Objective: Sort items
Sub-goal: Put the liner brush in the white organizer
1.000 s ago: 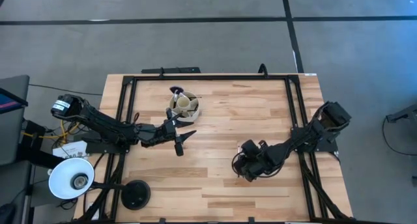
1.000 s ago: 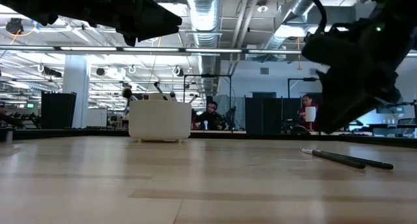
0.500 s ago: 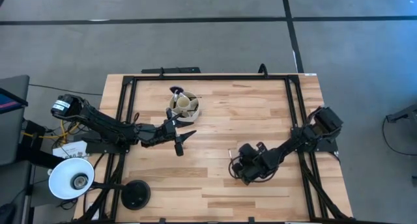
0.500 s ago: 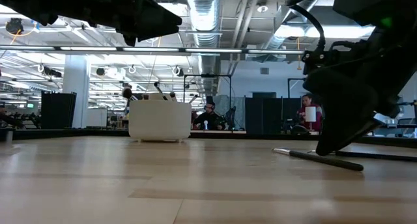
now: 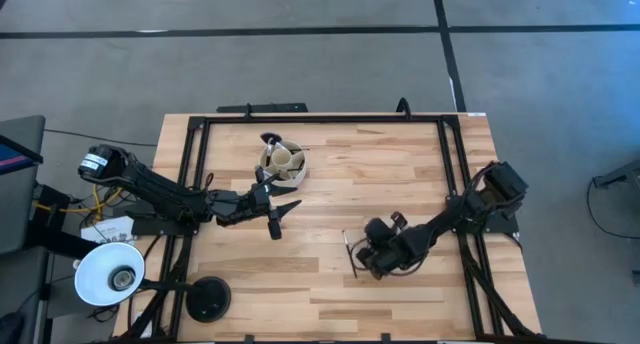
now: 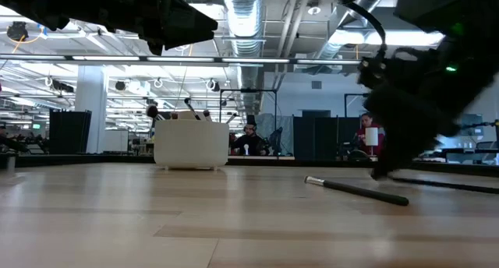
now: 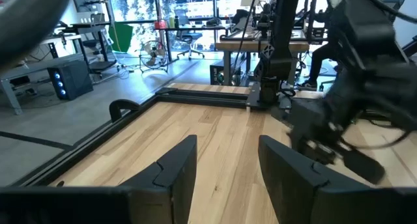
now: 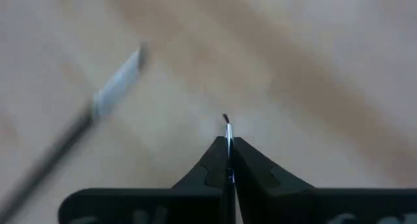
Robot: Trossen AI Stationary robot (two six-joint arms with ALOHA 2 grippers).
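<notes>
High view: brush [image 5: 348, 252] mid-table, edges distant.

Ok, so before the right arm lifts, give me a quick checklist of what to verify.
1. Right hand shut: ok, its fingers meet low over the table.
2. Something actually gripped: cannot tell. Only a thin sliver pokes out between the fingers.
3. Loose brush clear of the grip: ok, it lies flat on the table beside the hand.
4. Cup upright and ready: ok, with brushes standing in it.
5. Left hand out of the way: ok, it hangs open above the table just short of the cup, well apart from the right arm.
</notes>
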